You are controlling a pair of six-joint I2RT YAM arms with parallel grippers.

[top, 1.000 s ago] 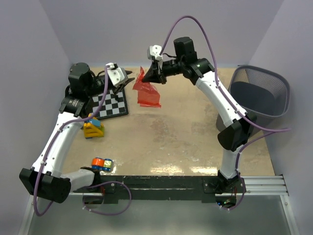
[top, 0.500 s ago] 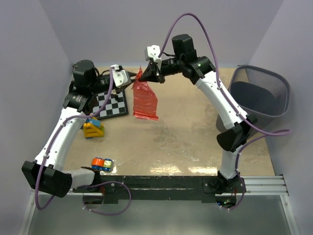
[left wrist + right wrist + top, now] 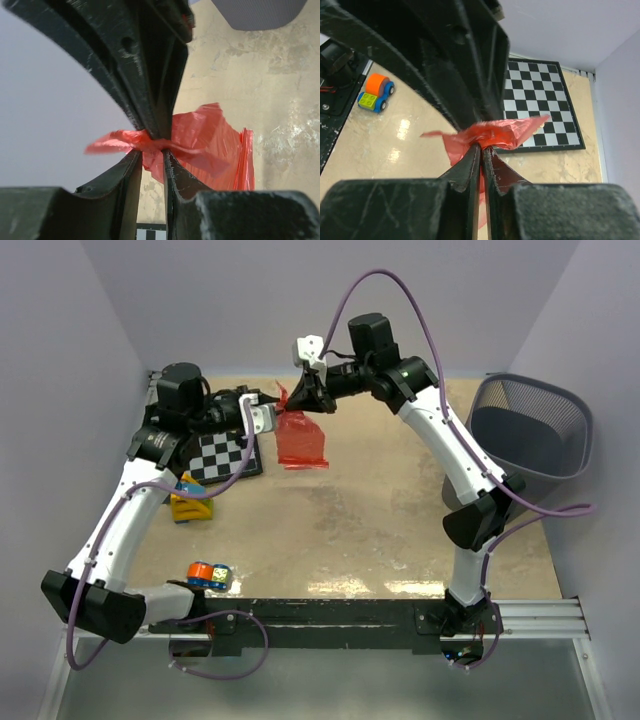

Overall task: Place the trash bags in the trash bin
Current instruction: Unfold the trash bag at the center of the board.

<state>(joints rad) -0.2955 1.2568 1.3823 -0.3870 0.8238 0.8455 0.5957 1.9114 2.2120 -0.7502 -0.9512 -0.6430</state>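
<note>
A limp red-orange trash bag hangs above the back of the table by its bunched top. My right gripper is shut on that top, and in the right wrist view its fingers pinch the film. My left gripper has come in from the left. Its tips stand either side of the bag's twisted neck, just under the right fingers, with a gap between them. The dark wire-mesh trash bin stands at the far right, away from both grippers.
A checkerboard lies at the back left, under the left arm. A yellow toy sits in front of it and an orange and blue toy car near the left base. Walls close in the back and both sides.
The left gripper has swung right until its tips reach the bag's top. The bag hung long half a second ago and now hangs shorter and more bunched. The right gripper shifted slightly left.
</note>
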